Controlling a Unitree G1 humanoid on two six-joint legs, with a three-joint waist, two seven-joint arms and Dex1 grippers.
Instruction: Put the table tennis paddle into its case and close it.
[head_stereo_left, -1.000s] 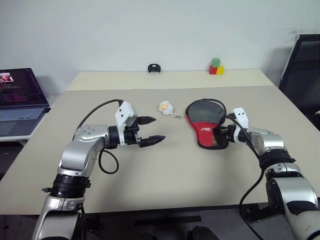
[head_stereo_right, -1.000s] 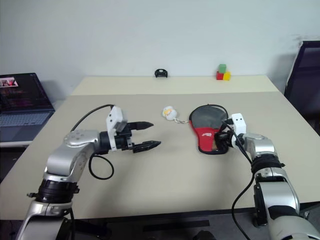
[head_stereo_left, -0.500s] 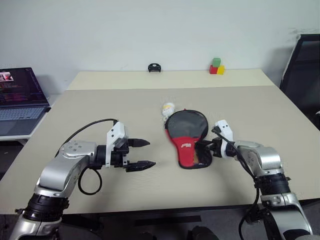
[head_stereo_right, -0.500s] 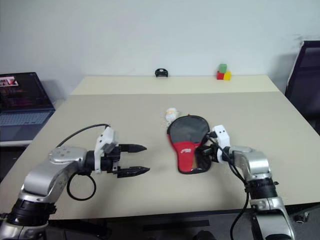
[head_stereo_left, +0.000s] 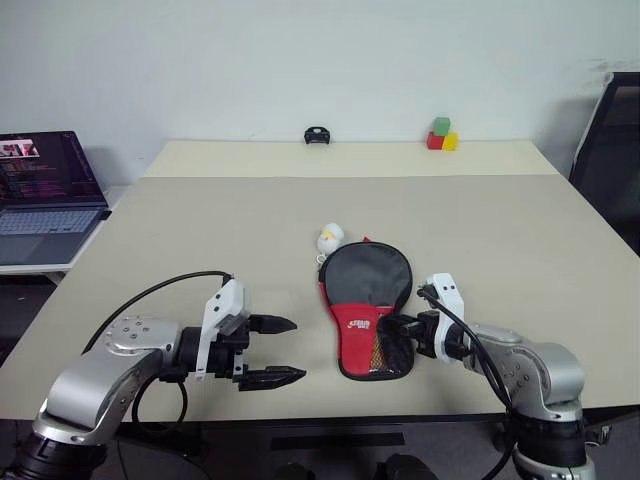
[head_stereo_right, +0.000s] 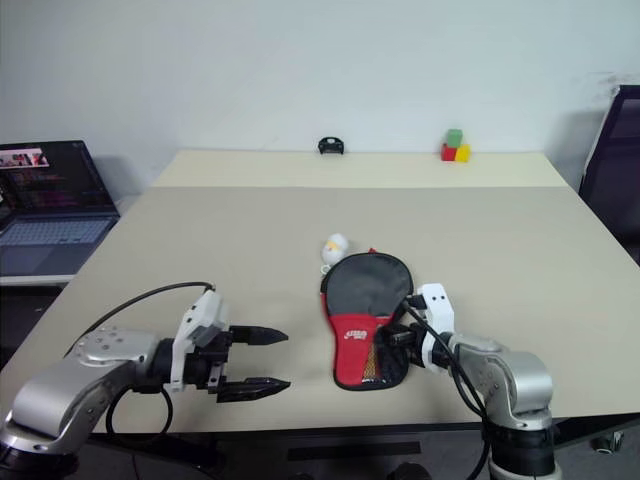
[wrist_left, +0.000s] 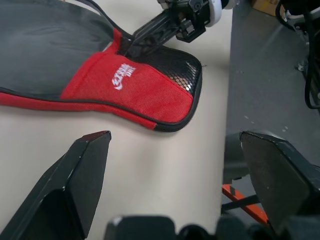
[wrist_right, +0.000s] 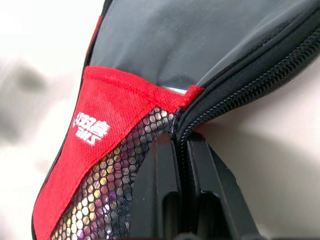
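Note:
The case (head_stereo_left: 365, 285) lies flat near the table's front edge with its grey window and red panel (wrist_left: 132, 82) facing up and its narrow mesh end toward me. My right gripper (head_stereo_left: 398, 328) is shut on the case's zip edge (wrist_right: 220, 107) at the right side of that narrow end. Something wood-coloured glints through the mesh (wrist_right: 107, 190); the table tennis paddle is otherwise hidden. My left gripper (head_stereo_left: 298, 349) hovers open to the left of the case, fingers pointing at it, nothing between them. A small white-yellow charm (head_stereo_left: 328, 238) rests just beyond the case's round end.
An open laptop (head_stereo_left: 40, 190) sits on a side table at far left. Coloured blocks (head_stereo_left: 441, 135) and a small black object (head_stereo_left: 317, 135) stand at the table's back edge. A black chair (head_stereo_left: 612, 140) is at the right. The table's front edge (head_stereo_left: 330, 412) is close below the case.
My right gripper has dragged the case toward me and to the left, the charm trailing after it. The left gripper has drawn back toward the front edge, still open.

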